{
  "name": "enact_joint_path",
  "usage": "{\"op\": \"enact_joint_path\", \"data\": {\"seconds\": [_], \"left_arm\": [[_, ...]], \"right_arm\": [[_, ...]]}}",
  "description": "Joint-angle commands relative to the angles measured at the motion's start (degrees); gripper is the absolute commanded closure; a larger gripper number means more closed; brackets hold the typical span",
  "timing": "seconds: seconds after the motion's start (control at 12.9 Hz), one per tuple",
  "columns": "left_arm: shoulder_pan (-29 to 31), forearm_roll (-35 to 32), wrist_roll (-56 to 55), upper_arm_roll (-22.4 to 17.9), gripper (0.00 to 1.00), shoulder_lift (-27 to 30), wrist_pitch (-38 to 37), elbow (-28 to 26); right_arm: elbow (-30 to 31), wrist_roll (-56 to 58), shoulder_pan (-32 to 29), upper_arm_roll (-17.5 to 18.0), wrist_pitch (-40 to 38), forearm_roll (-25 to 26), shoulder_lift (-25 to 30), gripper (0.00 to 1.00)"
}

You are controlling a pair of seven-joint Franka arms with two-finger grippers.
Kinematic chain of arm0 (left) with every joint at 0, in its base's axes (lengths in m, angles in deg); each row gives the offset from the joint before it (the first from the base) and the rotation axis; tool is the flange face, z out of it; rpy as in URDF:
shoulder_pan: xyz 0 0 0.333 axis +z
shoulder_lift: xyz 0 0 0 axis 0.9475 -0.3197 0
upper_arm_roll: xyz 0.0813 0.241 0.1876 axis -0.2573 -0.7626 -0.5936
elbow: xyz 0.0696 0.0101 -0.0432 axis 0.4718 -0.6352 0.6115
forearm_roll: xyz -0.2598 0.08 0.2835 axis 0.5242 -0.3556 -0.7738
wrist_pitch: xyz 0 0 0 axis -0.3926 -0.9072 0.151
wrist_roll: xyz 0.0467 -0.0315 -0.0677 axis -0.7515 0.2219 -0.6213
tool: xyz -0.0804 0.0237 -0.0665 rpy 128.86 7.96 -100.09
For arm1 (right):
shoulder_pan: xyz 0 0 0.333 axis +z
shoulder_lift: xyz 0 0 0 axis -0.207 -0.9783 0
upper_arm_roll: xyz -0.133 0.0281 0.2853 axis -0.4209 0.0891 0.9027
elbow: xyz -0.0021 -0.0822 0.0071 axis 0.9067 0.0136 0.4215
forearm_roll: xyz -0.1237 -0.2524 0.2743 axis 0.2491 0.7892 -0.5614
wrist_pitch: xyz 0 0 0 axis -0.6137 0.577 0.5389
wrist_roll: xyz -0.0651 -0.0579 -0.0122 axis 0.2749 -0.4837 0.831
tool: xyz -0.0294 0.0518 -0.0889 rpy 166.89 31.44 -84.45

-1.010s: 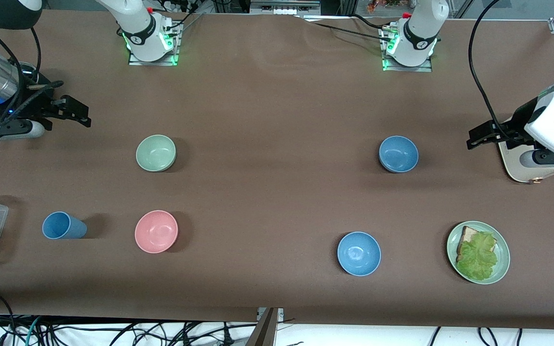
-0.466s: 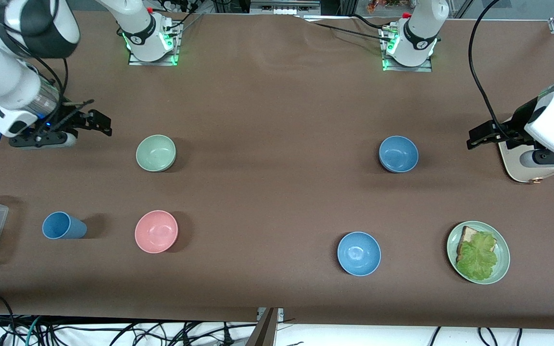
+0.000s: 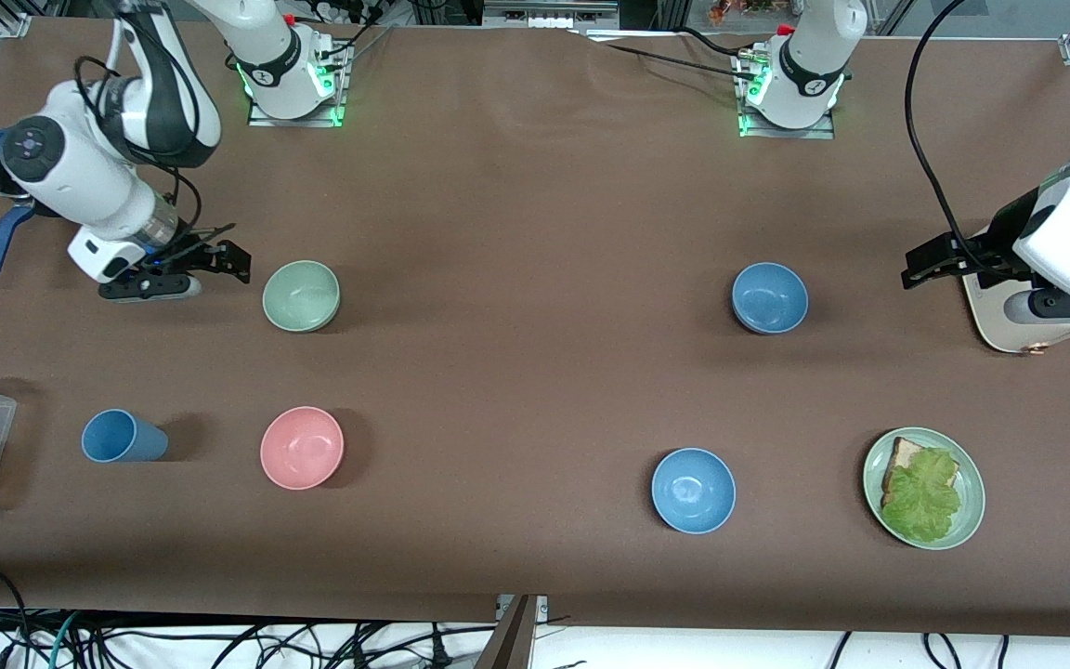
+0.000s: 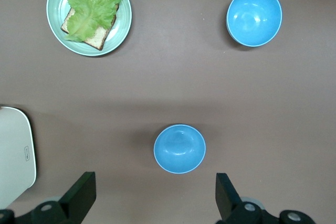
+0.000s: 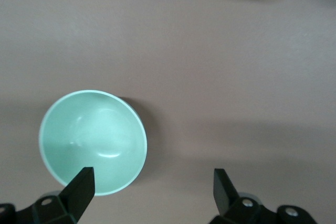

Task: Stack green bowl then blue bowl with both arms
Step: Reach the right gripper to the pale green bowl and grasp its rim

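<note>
I saw the right end effector (image 3: 236, 265), fingers spread and empty, hanging just at the green bowl's (image 3: 301, 295) nine o'clock, while the left end effector (image 3: 918, 267), likewise spread, waited well off at three o'clock of the dusty blue bowl (image 3: 769, 297) on the tabletop (image 3: 535, 372).
</note>
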Motion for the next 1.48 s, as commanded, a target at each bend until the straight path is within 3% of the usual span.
{"op": "enact_joint_path", "data": {"seconds": [0.0, 0.31, 0.39, 0.47, 0.54, 0.62, 0.7, 1.09, 1.4], "left_arm": [[-0.1, -1.4, 0.9, 0.1, 0.00, -0.8, -0.6, 1.7], [-0.1, -1.4, 0.7, 0.1, 0.00, -0.8, -0.6, 1.7], [-0.1, -1.4, 0.9, 0.1, 0.00, -0.8, -0.6, 1.7], [-0.1, -1.4, 0.9, 0.1, 0.00, -0.8, -0.6, 1.7], [-0.1, -1.4, 0.9, 0.1, 0.00, -0.8, -0.6, 1.7], [-0.1, -1.4, 0.9, 0.1, 0.00, -0.8, -0.6, 1.7], [-0.1, -1.4, 0.7, 0.1, 0.00, -0.8, -0.6, 1.7], [0.0, -1.4, 0.9, 0.1, 0.00, -0.8, -0.6, 1.7], [0.0, -1.3, 0.9, 0.1, 0.00, -0.8, -0.6, 1.7]], "right_arm": [[3.9, 1.5, -0.6, 2.2, 9.9, 0.2, -3.4, 0.00], [4.1, 1.4, -0.7, 2.4, 15.9, -0.1, -9.6, 0.01], [4.1, 1.4, -0.9, 2.5, 16.8, -0.1, -10.7, 0.06], [4.0, 0.9, -0.9, 2.9, 17.5, -0.6, -11.9, 0.20], [4.0, 0.0, -0.9, 4.3, 17.8, -0.9, -12.3, 0.52], [4.0, -1.0, -1.4, 4.6, 17.4, -0.9, -12.3, 0.91], [3.9, -2.5, -1.5, 5.0, 16.2, -0.9, -12.3, 1.00], [0.8, -10.3, -1.5, 9.6, 11.0, -0.9, -10.6, 1.00], [-13.5, -22.0, -0.9, 18.2, 0.1, -1.0, -13.7, 1.00]]}}
